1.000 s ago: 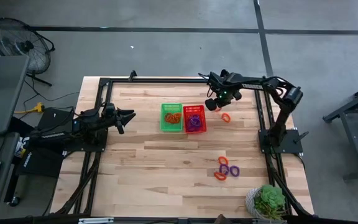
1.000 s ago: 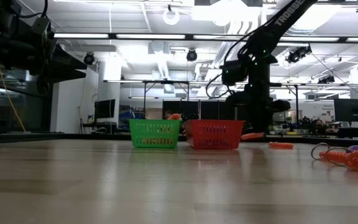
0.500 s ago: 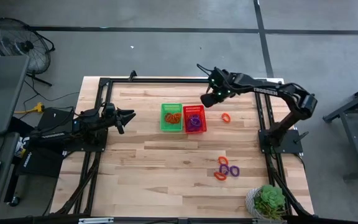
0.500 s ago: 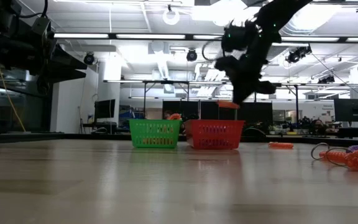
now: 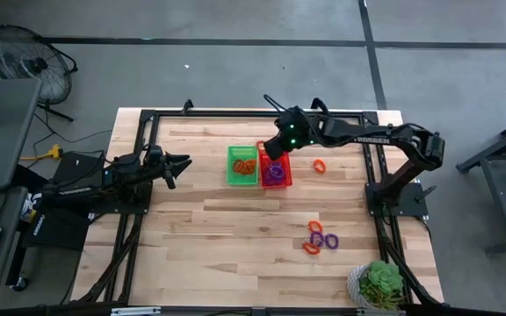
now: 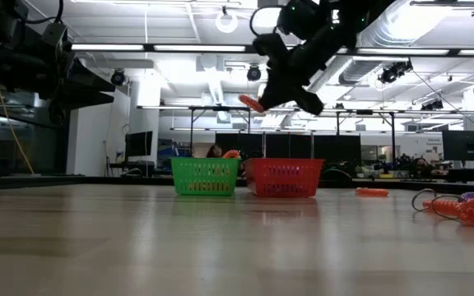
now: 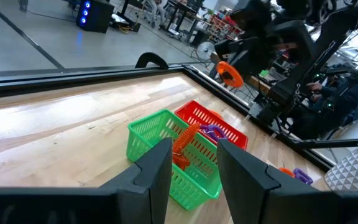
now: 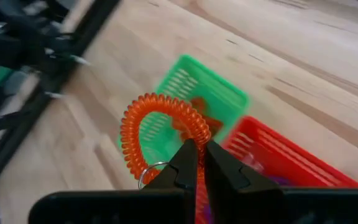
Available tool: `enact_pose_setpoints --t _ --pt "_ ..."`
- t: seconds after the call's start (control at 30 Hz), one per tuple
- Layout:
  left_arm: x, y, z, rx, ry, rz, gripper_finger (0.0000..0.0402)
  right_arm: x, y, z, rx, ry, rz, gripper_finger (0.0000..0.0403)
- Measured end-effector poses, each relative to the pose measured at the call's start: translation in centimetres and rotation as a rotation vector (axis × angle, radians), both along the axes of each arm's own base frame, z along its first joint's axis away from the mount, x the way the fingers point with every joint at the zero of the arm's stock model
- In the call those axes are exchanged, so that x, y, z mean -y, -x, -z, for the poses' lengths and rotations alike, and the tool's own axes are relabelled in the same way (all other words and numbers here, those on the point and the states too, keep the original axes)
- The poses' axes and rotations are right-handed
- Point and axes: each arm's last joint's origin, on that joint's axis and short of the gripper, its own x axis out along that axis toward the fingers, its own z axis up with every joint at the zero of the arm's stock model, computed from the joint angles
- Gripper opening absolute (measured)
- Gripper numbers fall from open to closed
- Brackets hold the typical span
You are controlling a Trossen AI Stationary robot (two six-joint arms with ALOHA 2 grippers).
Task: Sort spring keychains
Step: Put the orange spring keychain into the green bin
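Now right gripper (image 8: 196,163) pinches orange keychain (image 8: 160,134) — high over red basket (image 5: 275,167), green basket (image 5: 242,165) just beyond.

table (image 5: 200,237) | green basket (image 5: 242,165) | red basket (image 5: 275,168) | loose keychains (image 5: 321,238)

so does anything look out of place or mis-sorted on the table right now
Nothing in the baskets looks mis-sorted. The green mesh basket holds orange coiled keychains and the red mesh basket holds purple ones. The right gripper is shut on an orange coiled keychain above the baskets. A few unsorted loops lie loose on the wood.
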Motion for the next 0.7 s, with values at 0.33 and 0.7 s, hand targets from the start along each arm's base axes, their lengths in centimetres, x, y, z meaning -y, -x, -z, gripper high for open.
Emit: enact_pose_setpoints --t 0.33,0.7 --pt "0.0 0.0 0.0 0.0 0.0 0.0 0.0126 -2.0 -3.5 2.6 0.053 -0.022 -0.063 0.0011" --pt "0.0 0.0 0.0 0.0 0.0 0.0 0.0126 -1.0 -8.0 4.7 -0.189 -0.048 -0.154 0.0012"
